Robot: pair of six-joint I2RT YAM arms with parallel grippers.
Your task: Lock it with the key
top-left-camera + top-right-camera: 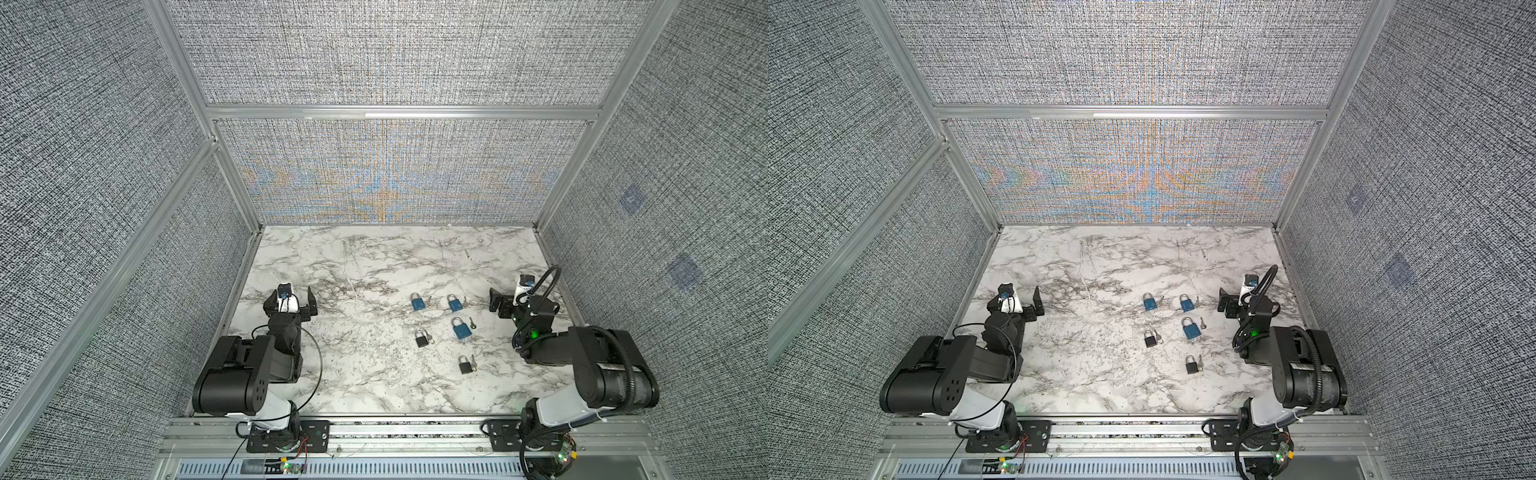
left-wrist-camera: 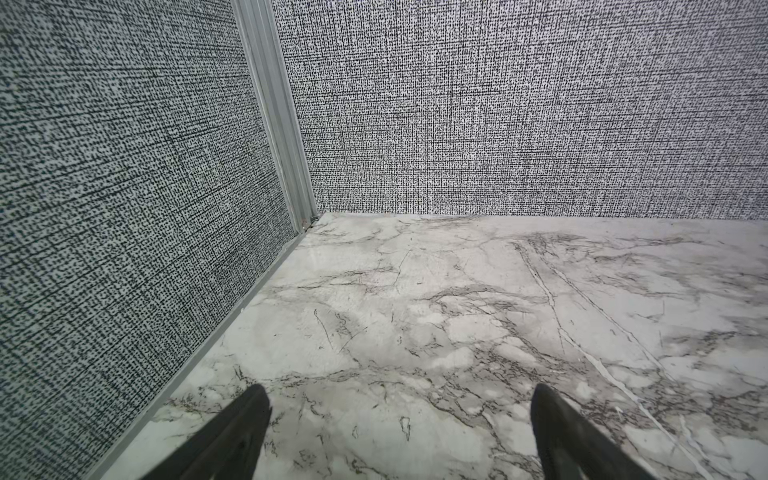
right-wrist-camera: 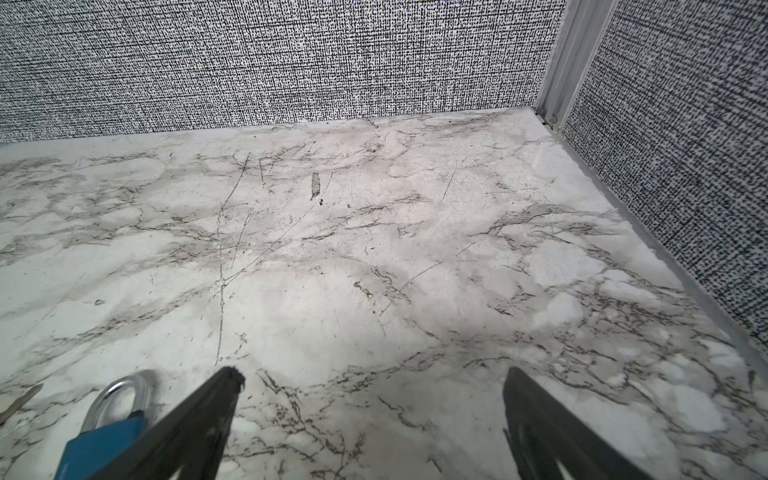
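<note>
Marble-patterned in white and grey, the desk (image 1: 365,386) is the floor of a booth walled in speckled grey fabric (image 1: 395,54) on aluminium framing (image 1: 403,112).

In both top views the left jaws stand wide apart over the desk's left side, holding and touching nothing. The right jaws, by the right edge, gape as wide and are empty too. Between the arms, nearer the right one, three blue padlocks (image 1: 418,303) (image 1: 454,304) (image 1: 461,329) and two black padlocks (image 1: 422,339) (image 1: 466,365) lie flat on the marble. A small key (image 1: 471,321) lies just beside the nearest blue one, and another key (image 1: 472,360) lies beside the nearest black one.

In the left wrist view two dark fingers (image 2: 245,432) spread far apart with only bare, scuffed marble between them. Ahead is a booth corner with its grey post (image 2: 274,112).

In the right wrist view the fingers (image 3: 199,424) are equally wide with nothing between them. A blue padlock (image 3: 104,440) with a silver shackle lies just outside one finger and is partly hidden by it; contact cannot be told. A key tip (image 3: 20,401) shows at the frame's edge.
</note>
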